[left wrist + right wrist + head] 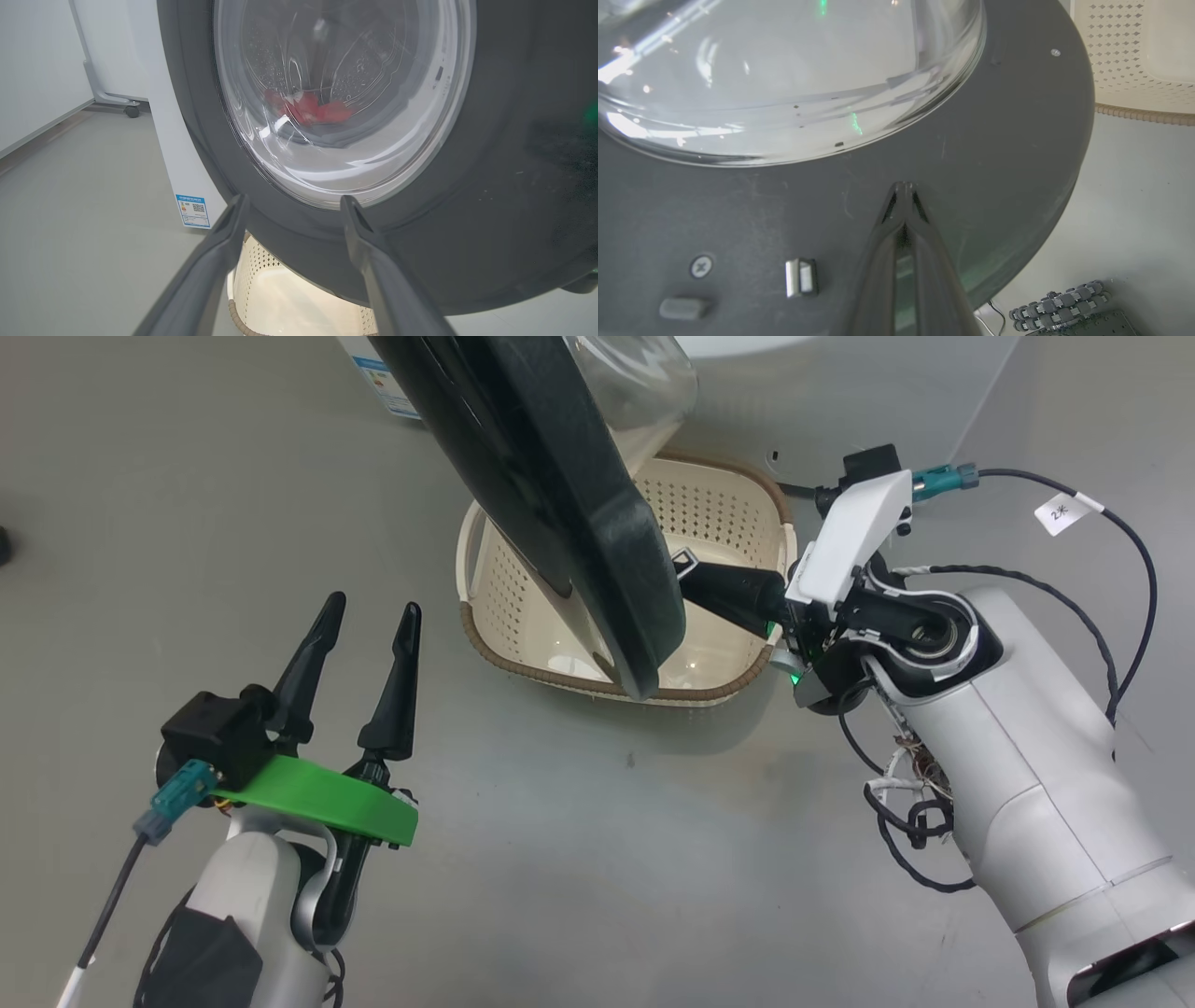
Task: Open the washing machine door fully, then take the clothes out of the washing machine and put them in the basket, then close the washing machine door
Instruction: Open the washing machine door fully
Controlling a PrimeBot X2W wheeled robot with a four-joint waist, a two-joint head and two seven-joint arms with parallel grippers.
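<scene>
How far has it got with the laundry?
Done: the door is part open, above the basket. In hand: the shut right gripper rests on its inner face; the left gripper is open, empty. Left: moving the clothes from drum to basket, then closing.

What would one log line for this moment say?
door: partly open | right pincer: shut, tips at door's inner face | left pincer: open, empty | clothes: in drum | basket: below door
</scene>
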